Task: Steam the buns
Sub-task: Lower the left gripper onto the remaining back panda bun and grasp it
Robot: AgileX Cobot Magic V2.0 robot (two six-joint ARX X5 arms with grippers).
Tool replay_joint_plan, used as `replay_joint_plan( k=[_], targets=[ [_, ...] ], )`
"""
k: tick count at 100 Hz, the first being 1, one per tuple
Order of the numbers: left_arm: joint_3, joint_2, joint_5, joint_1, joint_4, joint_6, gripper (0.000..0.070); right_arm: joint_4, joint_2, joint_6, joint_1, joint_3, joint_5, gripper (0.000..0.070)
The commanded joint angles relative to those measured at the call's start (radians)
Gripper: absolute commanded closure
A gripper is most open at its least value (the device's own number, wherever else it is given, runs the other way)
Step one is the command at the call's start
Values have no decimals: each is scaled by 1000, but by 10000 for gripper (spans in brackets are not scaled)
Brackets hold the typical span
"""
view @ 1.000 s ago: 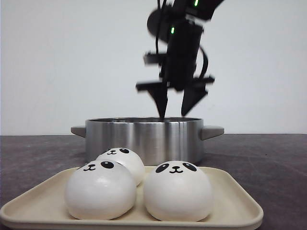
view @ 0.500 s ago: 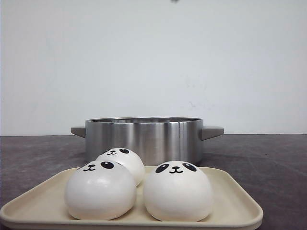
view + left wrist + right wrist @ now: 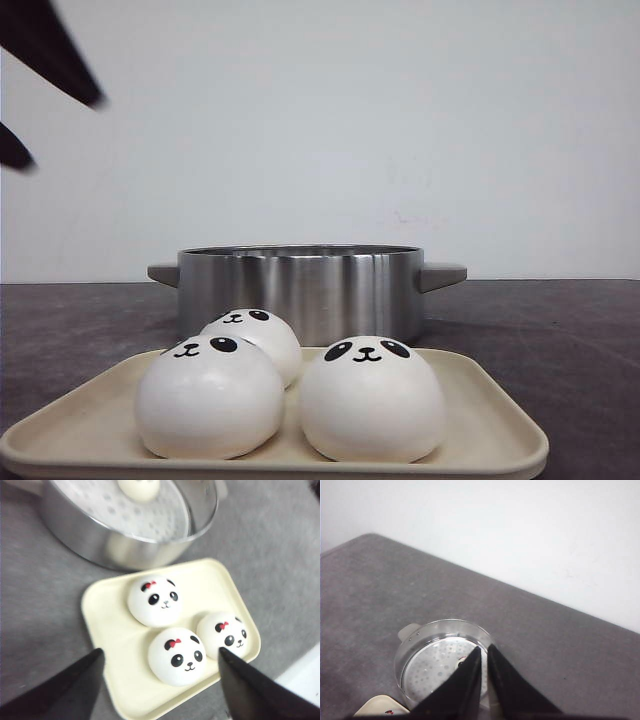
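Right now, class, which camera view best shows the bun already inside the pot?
The left wrist view: the bun lies on the pot's perforated tray, though cropped. In the front view the pot wall hides it. In the right wrist view the right gripper mostly covers it.

The pot (image 3: 300, 285) is brushed metal with a soft sheen, its perforated insert (image 3: 130, 512) a duller metal. In front of it, the cream tray (image 3: 480, 420) looks like smooth matt plastic. The buns (image 3: 370, 398) on it are smooth, slightly glossy. The grey desk (image 3: 560, 330) looks matt and finely grained.
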Motion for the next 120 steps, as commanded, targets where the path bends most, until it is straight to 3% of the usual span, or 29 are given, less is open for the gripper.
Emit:
replay_joint_plan(
  k=[1, 14, 24, 31, 48, 80, 86, 120],
  targets=[
    [24, 64, -21, -52, 35, -37, 174, -13, -6, -3, 10, 20, 5, 688],
    [50, 195, -91, -123, 93, -73, 163, -53, -39, -3, 10, 20, 32, 688],
    [81, 284, -134, -136, 119, -144, 0, -72, -68, 33, 10, 20, 36, 688],
    [113, 346, -135, -136, 115, -183, 0, -81, -89, 54, 10, 20, 34, 688],
    [191, 480, -135, -139, 115, -151, 0, -87, -129, 89, 10, 20, 33, 688],
    [223, 697, -124, -140, 114, -161, 0, -125, -152, 115, 10, 20, 34, 688],
    [224, 723, -124, -140, 115, -161, 34, -139, -152, 121, 10, 20, 38, 688],
    [227, 761, -192, -140, 198, -122, 26, -195, -152, 157, 10, 19, 53, 688]
  ],
)
